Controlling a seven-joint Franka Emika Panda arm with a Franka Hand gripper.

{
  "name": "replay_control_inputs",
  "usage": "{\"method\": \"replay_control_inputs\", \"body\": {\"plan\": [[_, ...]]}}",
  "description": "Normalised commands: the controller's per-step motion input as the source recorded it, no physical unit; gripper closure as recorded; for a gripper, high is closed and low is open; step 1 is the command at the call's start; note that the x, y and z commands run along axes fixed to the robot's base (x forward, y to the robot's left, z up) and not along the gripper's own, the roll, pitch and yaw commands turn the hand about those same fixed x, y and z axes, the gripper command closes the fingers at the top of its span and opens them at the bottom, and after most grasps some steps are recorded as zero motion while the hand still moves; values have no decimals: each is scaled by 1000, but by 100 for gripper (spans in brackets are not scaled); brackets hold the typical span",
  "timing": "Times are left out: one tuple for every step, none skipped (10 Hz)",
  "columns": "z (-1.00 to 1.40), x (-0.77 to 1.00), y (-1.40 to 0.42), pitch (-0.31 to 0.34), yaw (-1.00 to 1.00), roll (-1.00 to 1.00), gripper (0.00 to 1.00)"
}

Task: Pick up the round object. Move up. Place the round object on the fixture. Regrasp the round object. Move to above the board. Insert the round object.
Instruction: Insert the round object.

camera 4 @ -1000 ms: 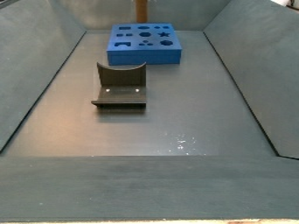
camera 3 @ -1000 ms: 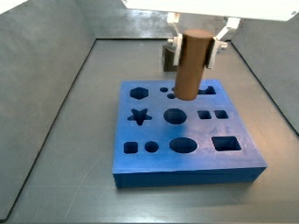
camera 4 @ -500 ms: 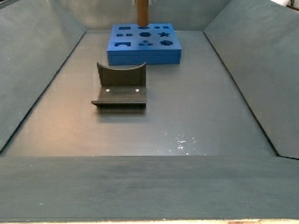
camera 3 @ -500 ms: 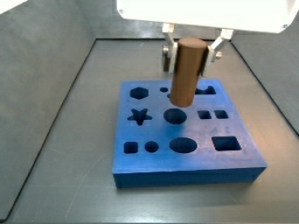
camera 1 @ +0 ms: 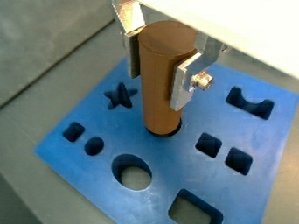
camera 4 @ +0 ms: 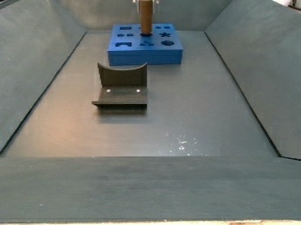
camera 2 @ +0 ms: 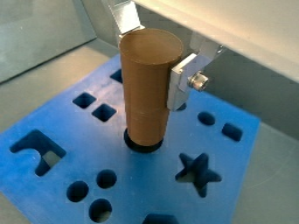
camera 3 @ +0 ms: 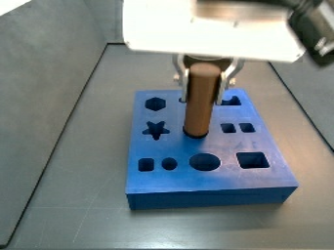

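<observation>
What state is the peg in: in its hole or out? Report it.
Out. The round object stands upright in the gripper, its lower end just above a round hole in the board.

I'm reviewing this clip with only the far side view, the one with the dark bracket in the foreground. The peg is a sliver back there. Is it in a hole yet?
Observer: In both wrist views the round object stands upright with its lower end just above a round hole of the board.
Operator: Is it still gripped?
Observer: Yes, the gripper over the board has a silver finger against each side.
Operator: Which hole?
Observer: In a side view, the central one, right of the star cut-out.
</observation>
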Motion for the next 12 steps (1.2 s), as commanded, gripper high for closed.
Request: {"method": "replay_control_inputs", "body": {"plan": [[0,0,0,-23,0,0,100],[0,-23,0,-57,0,0,100],[0,-111,46,-114,0,0,100],[0,-51,31,-140,0,43,100],[0,-143,0,-246,43,163,100],[0,-66,0,-191,140,254,100],[0,0,0,0,3,40,100],[0,34,0,0,0,0,100],[-9,289,0,166,-49,14,100],[-71,449,89,277,-183,0,100],[-51,254,74,203,-226,0,100],[-31,260,131,189,-243,0,100]]}}
